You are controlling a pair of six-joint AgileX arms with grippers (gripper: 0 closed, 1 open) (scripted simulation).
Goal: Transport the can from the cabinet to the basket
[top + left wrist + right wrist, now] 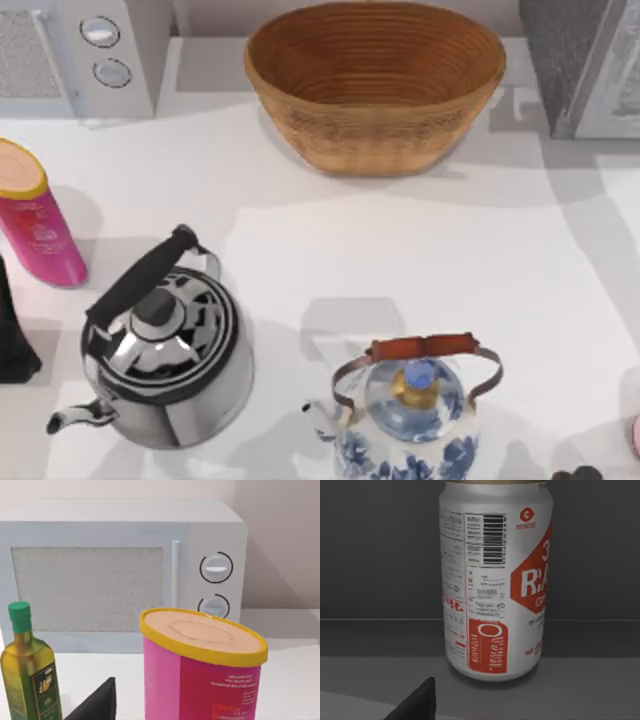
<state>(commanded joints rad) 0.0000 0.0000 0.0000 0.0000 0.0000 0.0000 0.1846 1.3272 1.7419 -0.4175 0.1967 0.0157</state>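
Observation:
The can (pixel 495 580), silver with a red and white label, stands upright on the dark grey cabinet floor (pixel 580 695) close in front of my right gripper (pixel 416 704), which is apart from it. In the top view the cabinet (pixel 585 60) sits at the back right corner. The basket (pixel 375 85), a wide woven wicker bowl, rests at the back middle of the table with nothing inside. My left gripper (pixel 10 335) is parked at the left edge, facing the pink cylinder (pixel 200 675).
A white microwave (pixel 80 55) fills the back left. The pink cylinder (pixel 35 215) stands at the left, an olive oil bottle (pixel 30 670) beside it. A black and chrome kettle (pixel 165 345) and a blue-white kettle (pixel 410 415) stand near the front.

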